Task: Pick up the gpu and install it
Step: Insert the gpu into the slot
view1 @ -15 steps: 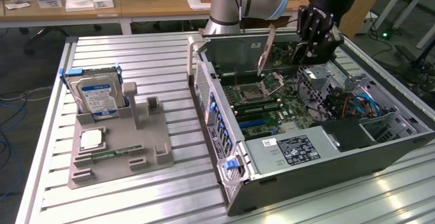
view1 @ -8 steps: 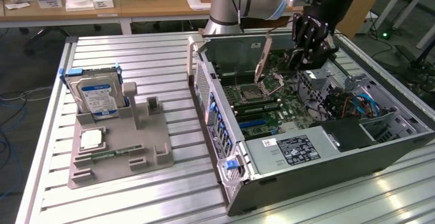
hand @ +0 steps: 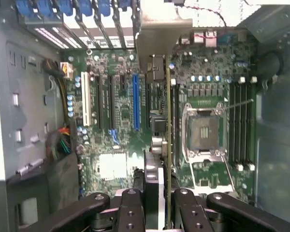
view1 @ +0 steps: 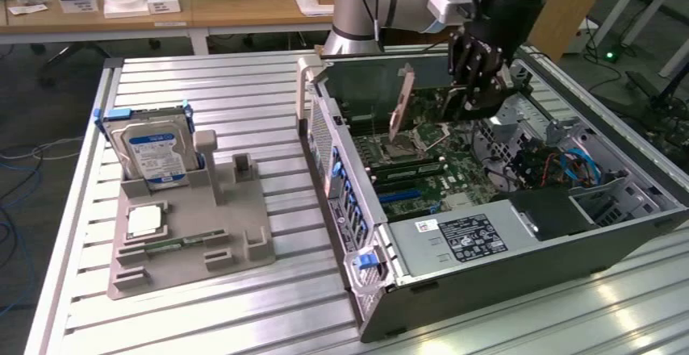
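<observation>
gpu (hand: 160, 128) held on edge inside an open computer case (view1: 603, 234), seen edge-on from the wrist view as a thin green line with darker parts on one side. its pale metal bracket (hand: 162, 36) is at the far end from the gripper, close to the case's rear wall. the gripper (hand: 157, 210) is clamped on the card's near end, one black finger (hand: 130, 208) on each face. in the exterior view the gripper (view1: 479, 106) hangs down into the case from the arm (view1: 506, 0), and the gpu (view1: 402, 105) stands upright over the motherboard (view1: 431, 169). whether its lower edge has reached a slot cannot be told.

on the motherboard, the card sits between a long blue slot (hand: 135, 101) and the open silver processor socket (hand: 203, 128). a white slot (hand: 84, 104) lies beyond the blue one, and the memory slots (hand: 241, 121) lie past the socket.

the case lies on its side on a ribbed metal table (view1: 215, 81). well apart from it, toward the exterior view's left, a grey parts holder (view1: 231, 226) carries an upright silver hard drive (view1: 151, 152) with a blue-white label and a narrow green memory stick (view1: 173, 244) lying flat. a wooden desk (view1: 215, 12) stands behind the table.
</observation>
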Motion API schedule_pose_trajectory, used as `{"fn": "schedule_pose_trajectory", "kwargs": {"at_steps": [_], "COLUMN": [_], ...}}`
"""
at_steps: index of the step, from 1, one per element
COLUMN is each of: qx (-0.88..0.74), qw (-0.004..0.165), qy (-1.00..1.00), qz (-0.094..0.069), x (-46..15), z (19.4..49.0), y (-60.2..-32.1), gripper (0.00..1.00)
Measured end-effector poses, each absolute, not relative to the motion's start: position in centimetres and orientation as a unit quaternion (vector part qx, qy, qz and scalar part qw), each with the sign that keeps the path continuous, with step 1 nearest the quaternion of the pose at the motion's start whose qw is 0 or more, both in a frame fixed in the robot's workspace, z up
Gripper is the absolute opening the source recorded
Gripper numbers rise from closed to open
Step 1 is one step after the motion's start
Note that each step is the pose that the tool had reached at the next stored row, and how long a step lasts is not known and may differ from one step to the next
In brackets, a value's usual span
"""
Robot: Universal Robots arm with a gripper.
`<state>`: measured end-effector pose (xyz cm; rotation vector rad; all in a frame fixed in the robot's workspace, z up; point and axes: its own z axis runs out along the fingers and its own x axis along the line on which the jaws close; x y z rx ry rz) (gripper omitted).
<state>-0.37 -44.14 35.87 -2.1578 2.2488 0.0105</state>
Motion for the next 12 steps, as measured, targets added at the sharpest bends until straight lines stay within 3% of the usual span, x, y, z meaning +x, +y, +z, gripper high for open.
{"fn": "schedule_pose_trajectory", "kwargs": {"at_steps": [12], "qx": [-0.694], "qw": [0.005], "qy": [0.720], "qz": [0.004], "x": [-1.7], "z": [34.6], "y": [-45.1], "gripper": [0.29]}}
